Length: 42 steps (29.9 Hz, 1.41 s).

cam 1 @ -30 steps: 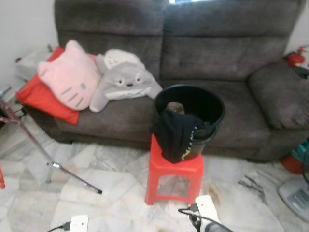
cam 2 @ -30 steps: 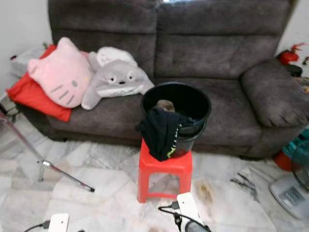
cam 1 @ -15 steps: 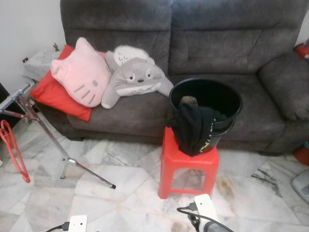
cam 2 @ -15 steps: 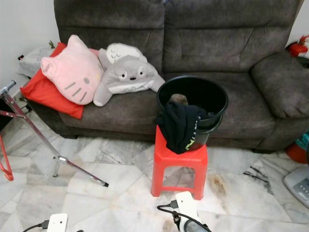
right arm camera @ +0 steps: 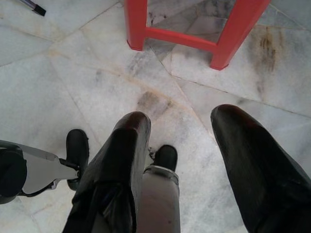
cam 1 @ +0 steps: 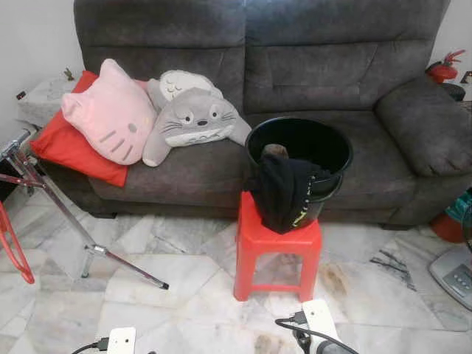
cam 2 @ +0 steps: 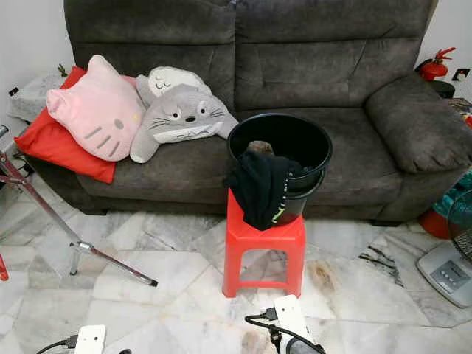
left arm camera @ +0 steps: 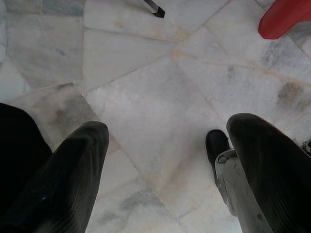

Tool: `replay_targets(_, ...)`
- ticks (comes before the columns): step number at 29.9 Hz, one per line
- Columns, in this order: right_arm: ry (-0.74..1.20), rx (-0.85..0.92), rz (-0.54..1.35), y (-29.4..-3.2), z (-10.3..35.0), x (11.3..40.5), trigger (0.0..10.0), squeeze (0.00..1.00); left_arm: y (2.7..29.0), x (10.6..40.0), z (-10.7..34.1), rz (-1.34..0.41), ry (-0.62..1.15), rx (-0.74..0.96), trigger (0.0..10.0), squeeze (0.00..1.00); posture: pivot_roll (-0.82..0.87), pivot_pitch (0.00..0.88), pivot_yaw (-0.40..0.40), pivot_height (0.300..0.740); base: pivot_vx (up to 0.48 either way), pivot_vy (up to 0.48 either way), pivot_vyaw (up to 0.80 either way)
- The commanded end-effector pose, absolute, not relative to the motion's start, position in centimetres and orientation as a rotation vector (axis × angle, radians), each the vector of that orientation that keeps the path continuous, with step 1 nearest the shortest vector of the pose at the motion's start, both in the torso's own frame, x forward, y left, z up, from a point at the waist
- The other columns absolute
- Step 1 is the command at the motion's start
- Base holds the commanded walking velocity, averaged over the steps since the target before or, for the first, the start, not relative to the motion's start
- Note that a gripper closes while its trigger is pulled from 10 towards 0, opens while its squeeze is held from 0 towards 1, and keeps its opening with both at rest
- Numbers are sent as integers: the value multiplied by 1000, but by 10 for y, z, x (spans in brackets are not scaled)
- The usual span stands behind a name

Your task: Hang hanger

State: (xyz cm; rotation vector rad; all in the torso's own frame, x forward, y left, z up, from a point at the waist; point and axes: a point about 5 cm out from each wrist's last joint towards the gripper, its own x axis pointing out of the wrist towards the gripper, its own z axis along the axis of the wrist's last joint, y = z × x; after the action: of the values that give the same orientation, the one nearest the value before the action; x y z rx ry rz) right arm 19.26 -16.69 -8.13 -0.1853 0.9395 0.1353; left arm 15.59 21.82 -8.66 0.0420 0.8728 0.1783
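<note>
Grey two-seat sofa (cam 1: 295, 81) spans the upper frame against a white wall (cam 1: 33, 37). White marble floor (cam 1: 177, 287), stained, fills the lower frame. Lighting even.

Red stool (cam 1: 278, 240) on marble floor (cam 1: 184, 273)

A stool (cam 1: 279, 240) is standing on the floor (cam 1: 184, 295) in front of a sofa (cam 1: 310, 81), carrying a bucket (cam 1: 300, 151) with a garment (cam 1: 284, 193) draping over its near rim. 3 cushions (cam 1: 110, 110) are leaning on the sofa's left end. A stand (cam 1: 66, 221) is sitting left of the stool, with a hanger (cam 1: 11, 247) further left. A fan (cam 1: 453, 269) is standing at right.
</note>
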Motion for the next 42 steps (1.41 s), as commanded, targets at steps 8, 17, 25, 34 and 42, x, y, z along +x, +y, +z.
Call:
replay_targets(8, 936, -173, 130, -164, -82, 192, 10000, 0, 220, 153, -88, 182, 885, 38, 10000, 0, -151, 0, 75, 740, 270, 0, 0)
replay_targets(17, 935, -174, 128, -164, -81, 193, 10000, 0, 220, 155, -87, 180, 876, 40, 10000, 0, -152, 0, 76, 740, 309, 0, 0)
replay_targets(25, 933, -174, 123, -165, -81, 193, 10000, 0, 219, 155, -87, 176, 871, 40, 10000, 0, -152, 0, 76, 740, 328, 0, 0)
replay_targets(34, 895, -158, 85, -166, -80, 193, 10000, 0, 219, 153, -87, 175, 871, 45, 10000, 0, -152, 0, 72, 740, 0, 0, 0)
replay_targets(42, 797, -196, 70, -165, -76, 196, 10000, 0, 220, 148, -89, 159, 890, 65, 10000, 0, -185, 0, 76, 740, 0, 0, 0)
